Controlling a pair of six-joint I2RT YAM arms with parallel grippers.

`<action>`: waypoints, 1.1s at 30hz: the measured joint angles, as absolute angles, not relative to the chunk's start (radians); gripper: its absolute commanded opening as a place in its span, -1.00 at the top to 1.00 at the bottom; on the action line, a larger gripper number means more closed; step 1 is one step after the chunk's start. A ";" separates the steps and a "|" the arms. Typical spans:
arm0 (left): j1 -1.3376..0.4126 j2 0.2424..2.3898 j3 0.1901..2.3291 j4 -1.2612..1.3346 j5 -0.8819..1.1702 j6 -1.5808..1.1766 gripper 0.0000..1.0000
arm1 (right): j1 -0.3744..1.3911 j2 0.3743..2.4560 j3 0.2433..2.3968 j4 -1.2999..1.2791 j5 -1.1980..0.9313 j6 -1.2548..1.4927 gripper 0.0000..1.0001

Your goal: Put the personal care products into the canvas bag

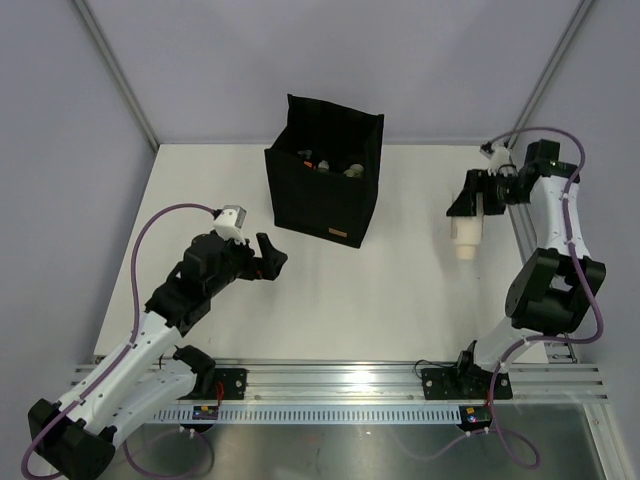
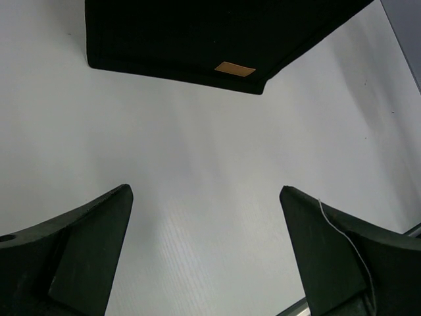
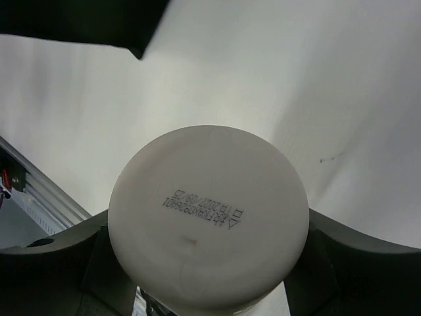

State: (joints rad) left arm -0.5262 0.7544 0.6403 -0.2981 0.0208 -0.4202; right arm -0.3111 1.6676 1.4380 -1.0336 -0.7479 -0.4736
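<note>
The black canvas bag (image 1: 325, 195) stands open at the table's back middle, its tan label (image 1: 342, 236) facing front. Several bottles (image 1: 332, 165) lie inside it; I cannot tell them apart. My right gripper (image 1: 470, 212) is shut on a cream bottle (image 1: 466, 240) and holds it above the table, right of the bag. In the right wrist view the bottle's round base (image 3: 209, 217) with a printed date code fills the space between the fingers (image 3: 79, 263). My left gripper (image 1: 271, 256) is open and empty, front-left of the bag (image 2: 197, 39).
An aluminium rail (image 1: 340, 385) runs along the near edge. Metal frame posts (image 1: 115, 70) rise at the back corners against grey walls. The table's right edge (image 1: 520, 240) lies close beside the right arm. A corner of the bag (image 3: 79, 20) shows in the right wrist view.
</note>
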 measured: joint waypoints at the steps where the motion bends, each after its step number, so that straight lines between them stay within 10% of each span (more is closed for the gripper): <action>1: -0.526 0.754 0.640 -0.299 0.021 -0.420 -0.98 | -0.301 1.670 1.507 -1.046 -0.770 -0.469 1.00; 13: -0.526 0.731 0.641 -0.297 -0.004 -0.447 -0.98 | 0.172 1.927 2.590 -0.880 -0.749 -0.213 1.00; 25: -0.526 0.634 0.645 -0.352 -0.032 -0.494 -0.98 | 0.511 2.199 2.592 -0.648 -0.421 -0.199 0.96; 28: -0.526 0.599 0.644 -0.350 -0.042 -0.507 -0.98 | 0.495 2.220 2.540 -0.679 -0.411 -0.251 -0.07; 33: -0.526 0.594 0.644 -0.348 -0.053 -0.514 -0.97 | 0.480 2.225 2.531 -0.812 -0.471 -0.315 -0.99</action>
